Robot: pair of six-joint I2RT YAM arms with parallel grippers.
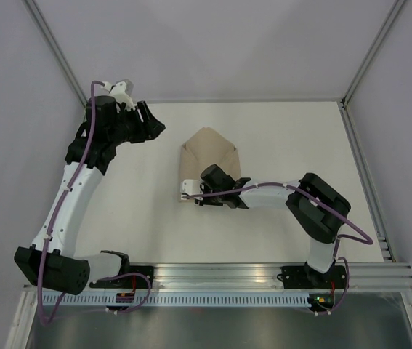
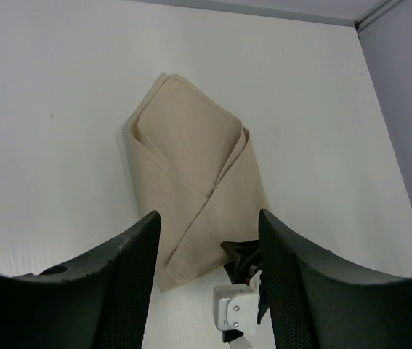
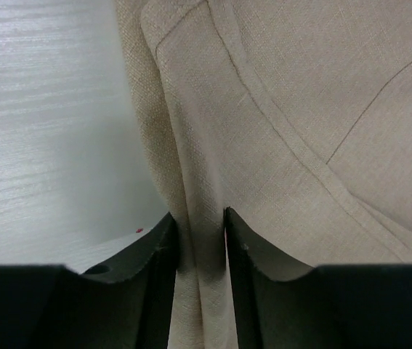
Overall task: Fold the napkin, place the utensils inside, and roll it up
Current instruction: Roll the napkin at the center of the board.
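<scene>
Black fingers (image 3: 158,265) of the right gripper (image 3: 200,243) fill the bottom of the right wrist view, drawn close together on a raised ridge of the napkin (image 3: 300,109), cloth caught between the pads. That looks like a pinch on the near edge, ready to start the roll. To do it well: hold every layer of that fold, lift only a little, and turn it over evenly so the envelope shape does not spring apart.

From above, the right gripper (image 1: 191,192) sits at the middle of the napkin's (image 1: 209,151) near edge, mid-table (image 1: 293,138). The left gripper (image 1: 151,125) hangs well off to the far left, jaws apart, holding nothing.

Only the left wrist view shows the overlapping flaps in full; only the right wrist view shows the pinch itself. No utensils show anywhere, and whether they lie inside cannot be told.
</scene>
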